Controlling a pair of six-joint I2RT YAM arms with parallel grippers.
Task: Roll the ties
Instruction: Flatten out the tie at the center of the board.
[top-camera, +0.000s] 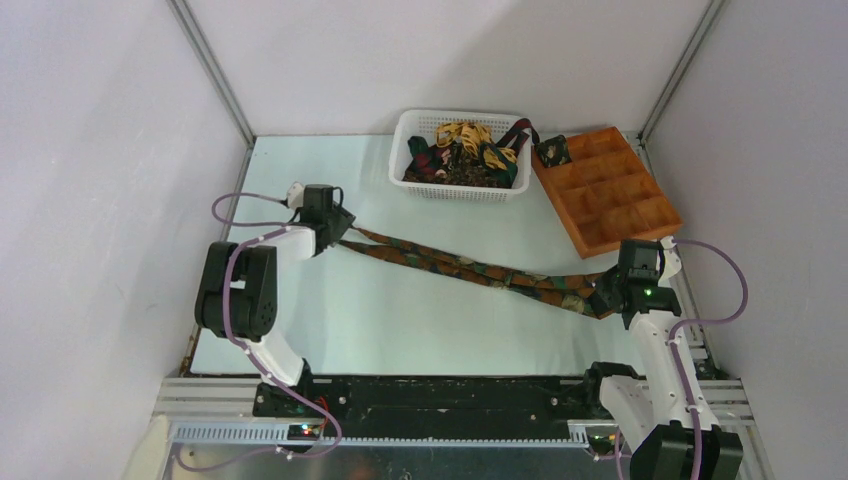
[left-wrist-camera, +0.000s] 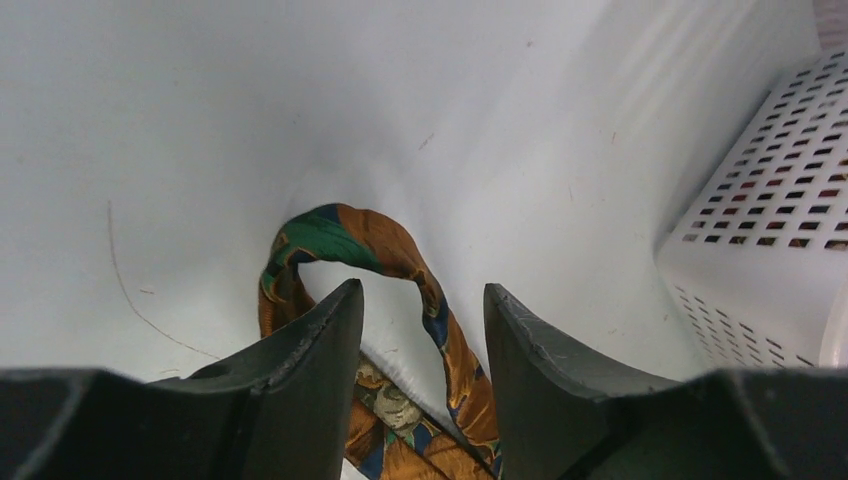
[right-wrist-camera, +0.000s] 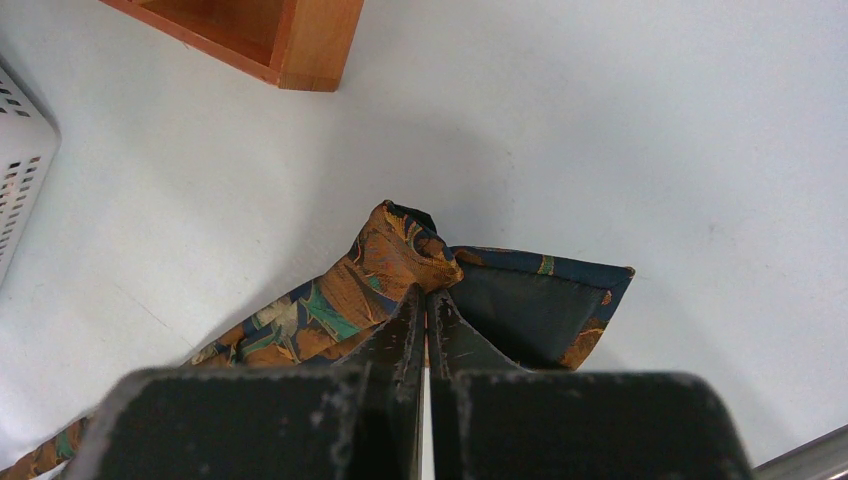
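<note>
Your right gripper is pinched shut on the wide end of the patterned tie at near right, likely anchoring it. Your left gripper, fingers apart, straddles its folded end at far left, so it lies stretched for rolling.

a robot lab: plain white walls box in a white table, and robot arms sit on metal rails.
</note>
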